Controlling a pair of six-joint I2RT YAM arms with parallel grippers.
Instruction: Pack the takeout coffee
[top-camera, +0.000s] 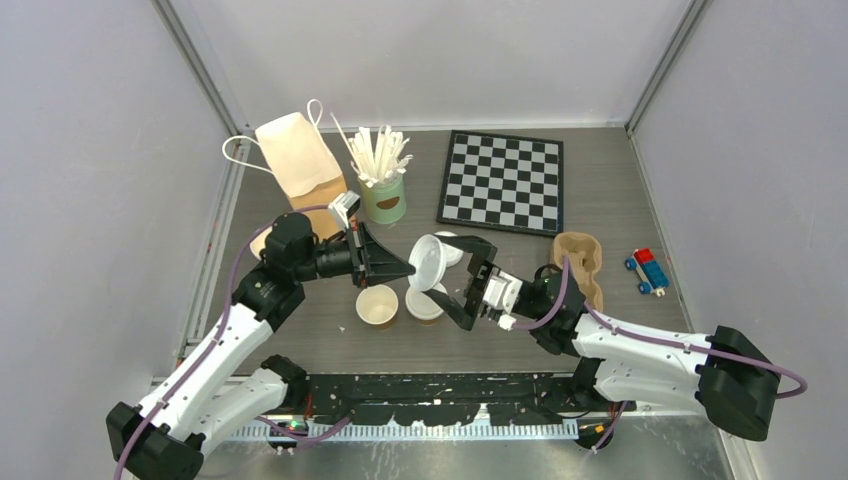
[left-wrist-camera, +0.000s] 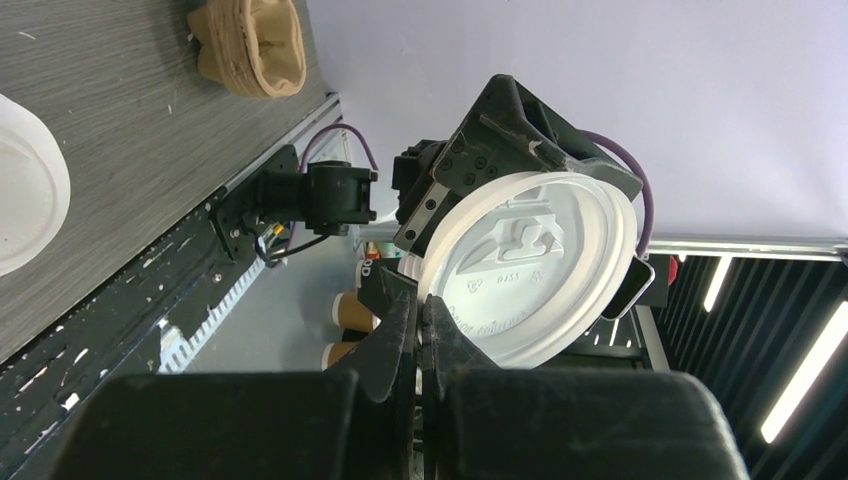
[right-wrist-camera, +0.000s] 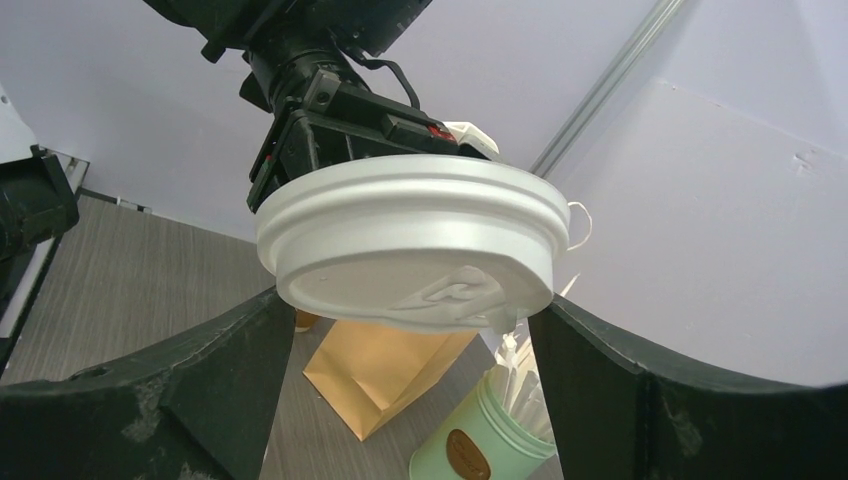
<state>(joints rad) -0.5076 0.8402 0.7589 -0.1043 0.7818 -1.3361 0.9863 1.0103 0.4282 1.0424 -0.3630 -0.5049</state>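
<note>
- The left gripper (left-wrist-camera: 420, 312) is shut tight, its two fingers pressed together on the rim of a white plastic lid (left-wrist-camera: 530, 270), which it holds in the air, tipped up on edge.
- The right gripper (right-wrist-camera: 410, 335) is spread wide. One finger stands on each side of that same lid, and neither is seen touching it. In the right wrist view the lid hangs just above the gap between the fingers, with its sip-hole side facing the camera.
- In the top view the two grippers meet over the middle of the table (top-camera: 600, 200), with the lid between them.
- Just below the held lid, an open cup (top-camera: 377, 305) stands upright on the table, tan outside and cream inside.
- A second cup (top-camera: 424, 305) stands just beside it on the right. Its top looks white, and I cannot tell whether it has a lid on.
- A second lid (top-camera: 452, 246) lies on the table just behind the held one.
- Farther back are a paper bag (top-camera: 300, 160) with handles and a mint-green can (top-camera: 383, 198) of white sticks.
- A chessboard (top-camera: 503, 182) lies at the back right. A pulp tray (top-camera: 580, 260) and a toy car (top-camera: 647, 270) lie at the right.
</note>
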